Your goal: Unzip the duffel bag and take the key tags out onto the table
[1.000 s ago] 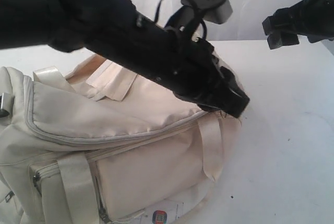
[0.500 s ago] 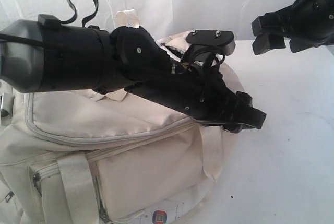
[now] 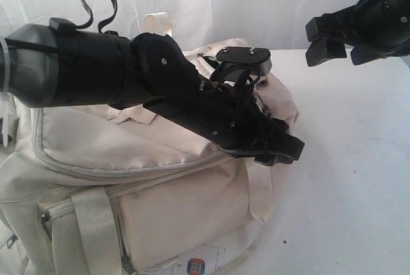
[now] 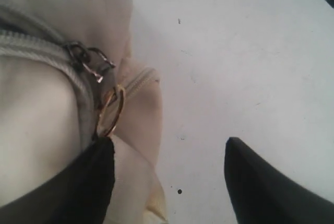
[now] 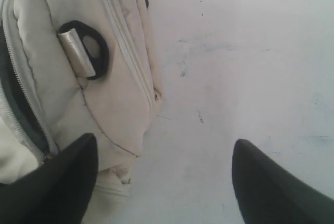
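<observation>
The left arm [image 3: 96, 70] lies over the duffel bag [image 3: 173, 204]. The left gripper [image 4: 168, 143], jaws apart, sits beside a gold ring [image 4: 110, 110]. The right gripper [image 5: 164, 140], jaws apart, hangs above the tabletop [image 3: 346, 179].

Open table [image 3: 352, 179] stretches right of the duffel bag [image 3: 173, 211], whose top the left arm [image 3: 192, 105] lies across.

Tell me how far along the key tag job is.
Barely started. No key tags show anywhere yet. The left tool is open beside the gold ring on the zipper of the duffel bag, not gripping it; the right tool hangs open above the table. Unzipping and taking the tags out remain.
</observation>
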